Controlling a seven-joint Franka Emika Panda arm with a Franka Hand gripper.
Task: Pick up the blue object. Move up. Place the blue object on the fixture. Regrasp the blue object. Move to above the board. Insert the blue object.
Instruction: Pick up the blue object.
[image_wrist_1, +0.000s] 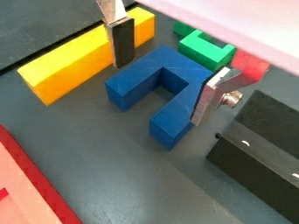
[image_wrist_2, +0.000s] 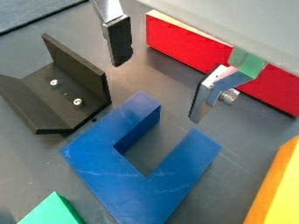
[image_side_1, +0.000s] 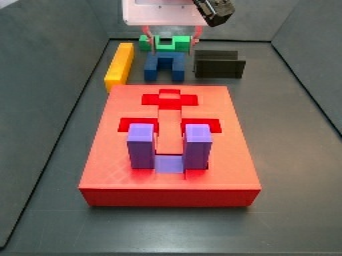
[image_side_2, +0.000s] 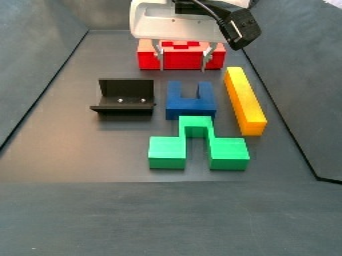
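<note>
Dark counter (image_side_2: 80, 130) carries the blue object (image_side_2: 189, 99) between fixture (image_side_2: 124, 98) and yellow bar (image_side_2: 245, 98); the pincer (image_wrist_1: 163, 70), spread apart just above it, should descend squarely before closing on one prong.

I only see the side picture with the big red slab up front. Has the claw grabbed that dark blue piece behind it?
Observer: No. In both wrist views the gripper is open, its fingers clear of the blue object.
Operator: And the black thing nearby?
Observer: The fixture, a channel-shaped bracket with nothing on it.
Operator: The green bit?
Observer: A green block, U-shaped, lying on the floor.
</note>
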